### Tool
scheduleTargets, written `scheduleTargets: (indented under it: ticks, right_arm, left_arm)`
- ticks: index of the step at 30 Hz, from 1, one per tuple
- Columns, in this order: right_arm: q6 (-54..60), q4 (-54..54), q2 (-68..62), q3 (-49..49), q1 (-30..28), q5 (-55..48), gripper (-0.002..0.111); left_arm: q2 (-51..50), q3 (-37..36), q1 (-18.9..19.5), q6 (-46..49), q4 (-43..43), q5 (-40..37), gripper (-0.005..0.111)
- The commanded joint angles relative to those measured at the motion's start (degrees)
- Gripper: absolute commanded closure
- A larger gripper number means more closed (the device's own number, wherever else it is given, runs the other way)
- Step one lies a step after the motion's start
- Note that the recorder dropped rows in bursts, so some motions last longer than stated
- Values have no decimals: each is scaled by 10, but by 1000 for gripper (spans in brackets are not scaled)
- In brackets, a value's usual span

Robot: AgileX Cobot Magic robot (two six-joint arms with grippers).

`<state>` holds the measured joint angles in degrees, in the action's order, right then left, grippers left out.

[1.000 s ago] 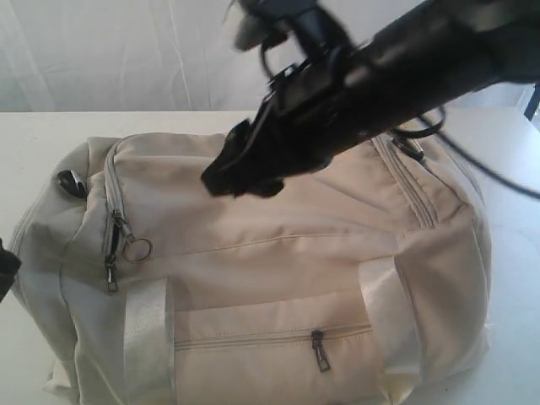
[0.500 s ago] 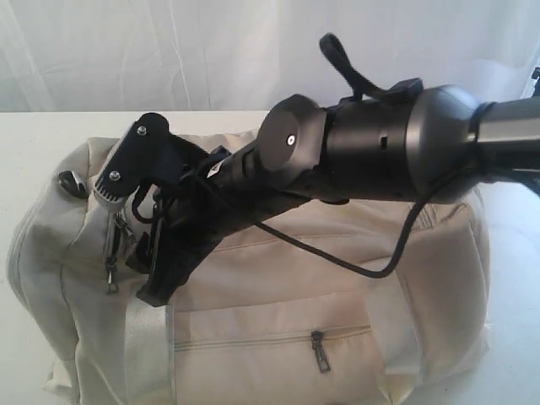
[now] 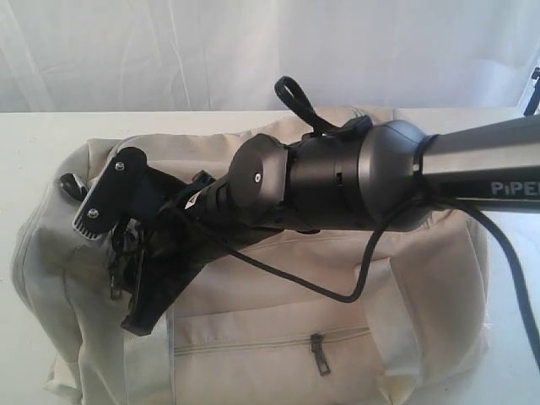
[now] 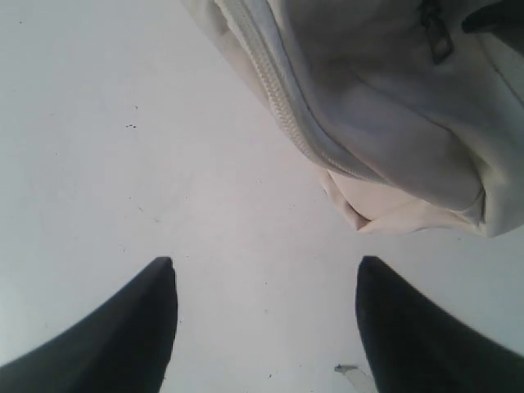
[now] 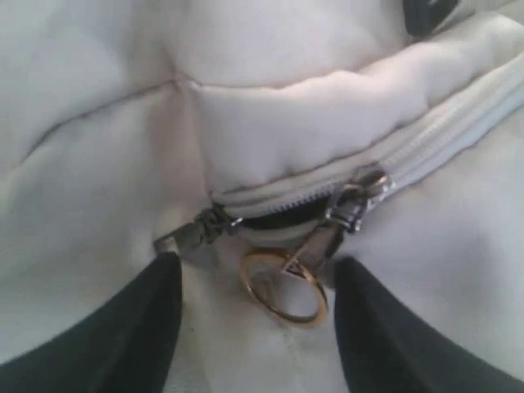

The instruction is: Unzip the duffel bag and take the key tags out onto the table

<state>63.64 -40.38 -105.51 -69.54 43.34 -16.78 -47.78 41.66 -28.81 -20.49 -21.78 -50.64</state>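
**Right arm reaches the zip.** My right pincer [image 5: 255,264] has come down at the end of the bag [image 3: 253,321] on my left arm's side. A second ago it hung over the middle of the bag's top. Half a second ago it had swung across to this end, and now it sits lower and closer to the cloth. Its jaws stand wide apart and grip nothing.

Between them, on the bag, lies the brass ring [image 5: 284,288], which hangs from one of the two pulls [image 5: 352,205] of the zip [image 5: 434,139]. The pulls sit close together, with only a short dark gap in the zip between them. The rest of the zip that shows is shut. The bag has not shifted on the table [image 3: 34,135].

My left pincer [image 4: 266,264] hovers just beside the bag over bare table, its jaws also wide apart and empty.

The tags are nowhere to be seen; I judge they are inside the bag. The approach looks done and the opening not yet begun. As I read it, the next move is to close on the ring or its pull and draw it along the zip, away from the other pull. The ring lies flat and could slip from the jaws.
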Motion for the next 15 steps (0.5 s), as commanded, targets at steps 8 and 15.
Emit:
scheduleTargets:
  ticks: [8,15]
  right_arm:
    - [6,-4,1,-3,2,-38,70]
    - [4,-12,1,-3,2,-37,82]
  left_arm:
    - [4,-3,1,-3,1,0,41]
    - [4,-3,1,-3,1,1,41]
